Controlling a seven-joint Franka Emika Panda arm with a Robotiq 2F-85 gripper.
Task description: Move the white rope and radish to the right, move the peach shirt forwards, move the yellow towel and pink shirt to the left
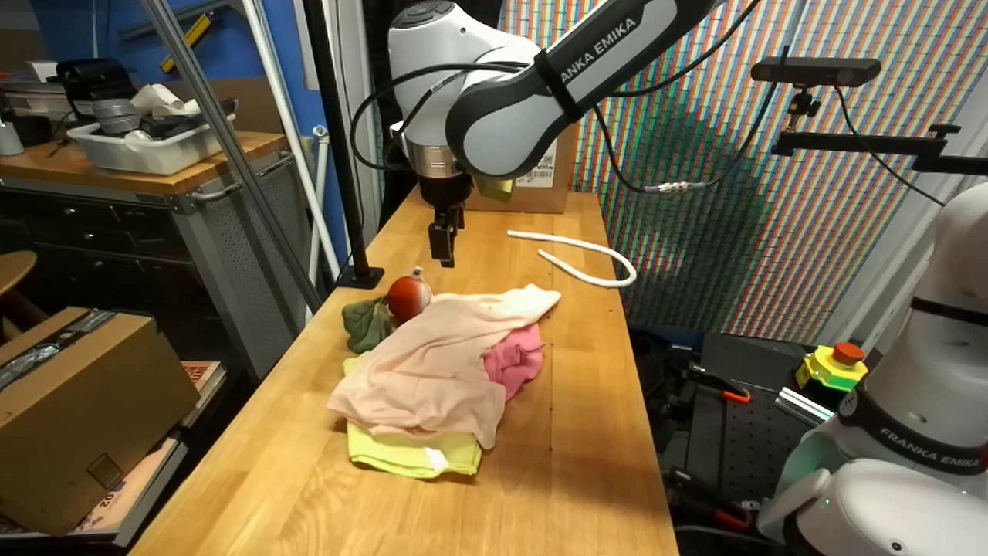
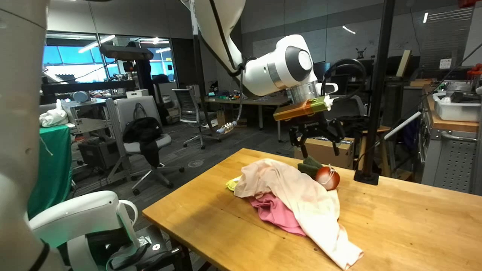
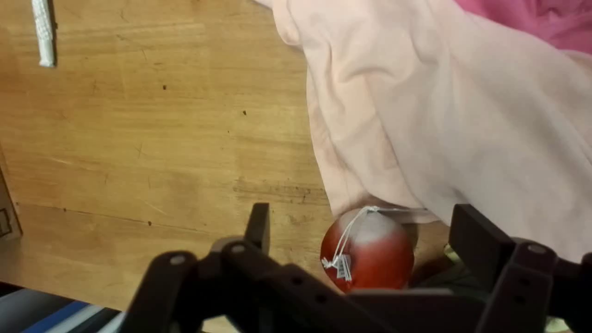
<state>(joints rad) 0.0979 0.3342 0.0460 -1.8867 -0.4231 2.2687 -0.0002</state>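
The pincer (image 2: pixel 320 152) hangs spread above and to one side of the radish (image 3: pixel 377 259), which lies on the table (image 1: pixel 594 479) at the edge of the peach shirt (image 1: pixel 436 363), so the likely pick-up calls for moving sideways towards the radish while lowering, centring it between the jaws and keeping that shirt out.

Bench (image 3: pixel 175 138): wood, lightly scratched, faint sheen. Radish (image 3: pixel 374 259): smooth. Peach shirt (image 1: pixel 432 363), pink shirt (image 1: pixel 515 361) and towel (image 1: pixel 405 455): all matt cloth.
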